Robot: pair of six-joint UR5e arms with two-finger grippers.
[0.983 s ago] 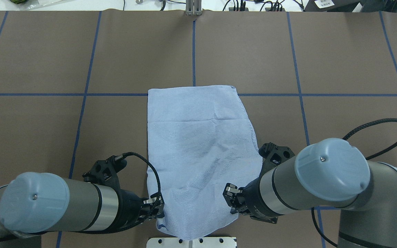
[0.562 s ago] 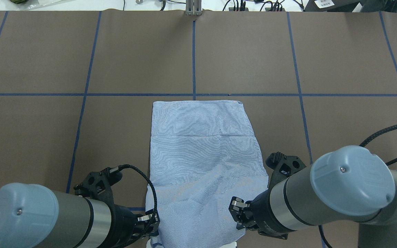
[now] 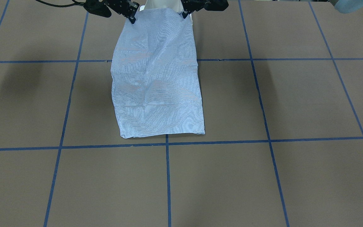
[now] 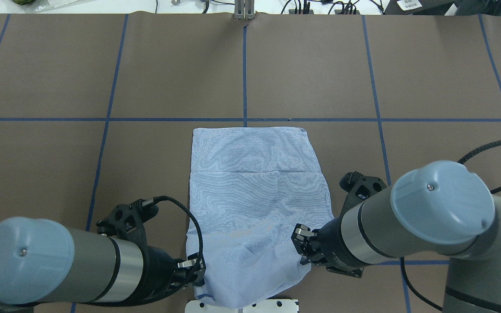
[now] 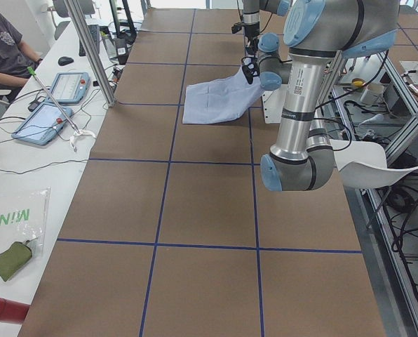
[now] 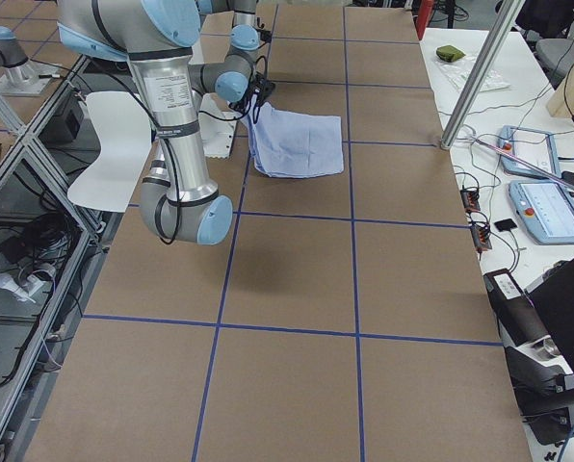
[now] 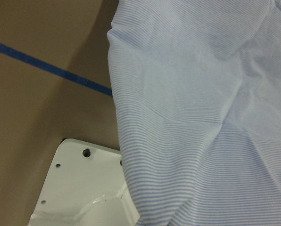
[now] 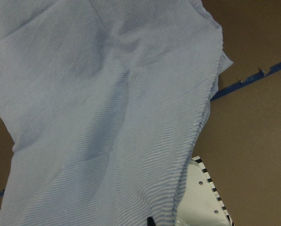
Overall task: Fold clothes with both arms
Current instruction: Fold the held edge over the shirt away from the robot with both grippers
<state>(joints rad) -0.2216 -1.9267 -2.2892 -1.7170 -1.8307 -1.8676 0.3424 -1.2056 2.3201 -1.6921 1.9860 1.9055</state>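
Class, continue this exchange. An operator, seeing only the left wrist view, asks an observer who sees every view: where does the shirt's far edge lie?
Observer: The shirt ends just short of the crosswise blue tape line, on the robot's side.
Operator: Is the right arm gripping it?
Observer: Yes, the right arm's jaws pinch the near right corner.
Operator: Is it flat?
Observer: The far part lies flat on the table; the near end rises.

left hand (image 4: 196, 271) and right hand (image 4: 300, 248) each pinch a shirt (image 4: 255, 187) corner, forearms angled inward.
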